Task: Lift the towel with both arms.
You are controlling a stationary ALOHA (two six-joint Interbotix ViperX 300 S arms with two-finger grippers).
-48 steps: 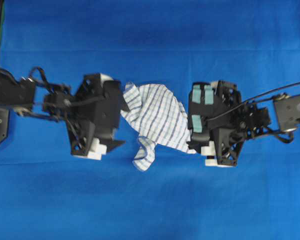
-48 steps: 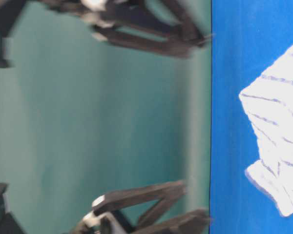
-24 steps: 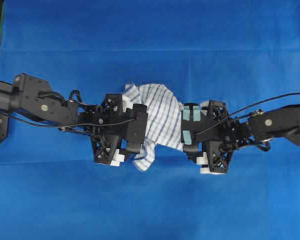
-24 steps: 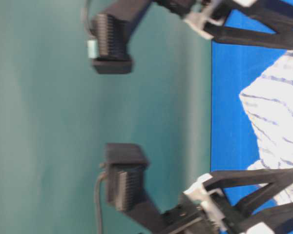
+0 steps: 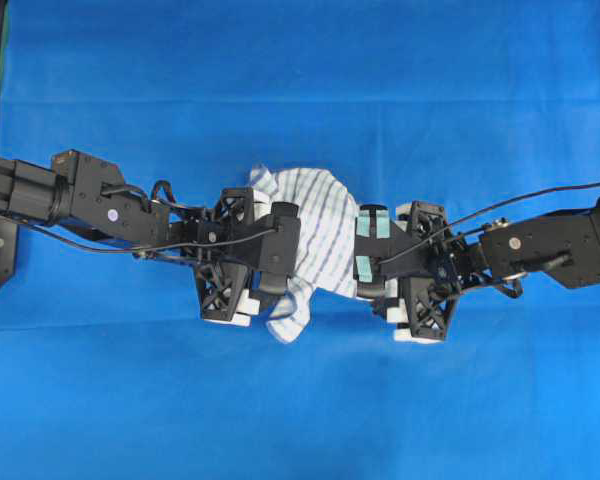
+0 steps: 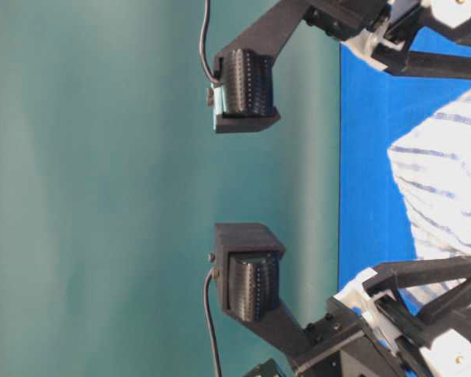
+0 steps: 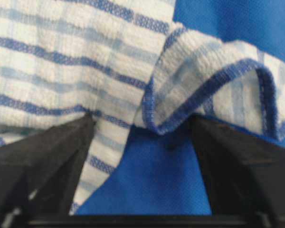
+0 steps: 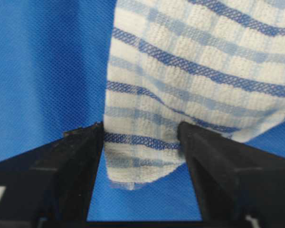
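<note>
Blue cloth table cover (image 5: pixel 300 400) stretches flat beneath me on every side, and the towel (image 5: pixel 320 235) lies crumpled on it between my two grippers, one bunched edge reaching into each. My left gripper (image 7: pixel 142 142) stands with its fingers apart, straddling a folded, blue-hemmed flap of the towel; one finger (image 7: pixel 42 161) touches the striped cloth beside it, the other finger (image 7: pixel 242 166) sits under the curl of the hem, and bare blue cover shows between them. My right gripper (image 8: pixel 142 156) is also spread, with a rounded lobe of towel hanging down between its fingers and filling nearly the whole gap, so neither hand is clamping anything yet. From above, the left gripper (image 5: pixel 248 268) and the right gripper (image 5: pixel 395 280) sit at opposite ends of the cloth. What worries me is the left side: only a thin fold lies between those fingers, so closing could catch just the hem, or pinch the table cover along with it and drag that up too. If one hand bites well and the other poorly, I judge the towel would slip free at one end and dangle from a single gripper once I rise.
</note>
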